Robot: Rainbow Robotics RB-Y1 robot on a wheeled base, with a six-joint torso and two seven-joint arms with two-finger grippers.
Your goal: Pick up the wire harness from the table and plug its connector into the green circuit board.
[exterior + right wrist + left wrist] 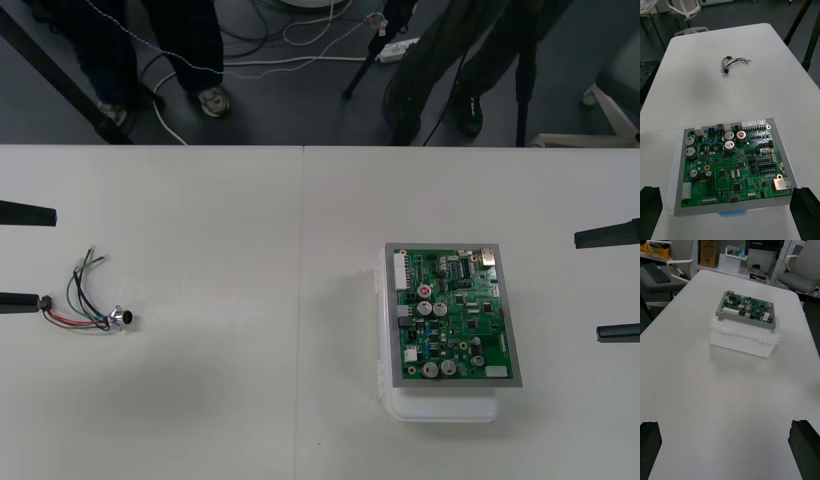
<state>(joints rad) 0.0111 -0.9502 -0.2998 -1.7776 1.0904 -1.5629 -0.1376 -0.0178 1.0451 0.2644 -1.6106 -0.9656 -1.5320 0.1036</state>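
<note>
The wire harness [88, 300] lies loose on the table at the far left, its red, black and green wires curled, with the round metal socket [122, 318] at its right end. My left gripper [20, 258] stands open at the left edge; one finger's tip is high above the table, well clear of the harness, and nothing is between the fingers [649, 442]. The green circuit board [455, 315] sits on its white base [445, 408] right of centre. My right gripper [612, 284] is open at the right edge, just beyond the board [733, 165]. Across the table from it lies the harness [732, 63].
The white base [745, 339] lifts the board [747, 309] well above the tabletop. A seam [301, 300] runs down the middle of the table. Bare table separates harness and board. Cables and tripod legs lie on the dark floor past the far edge.
</note>
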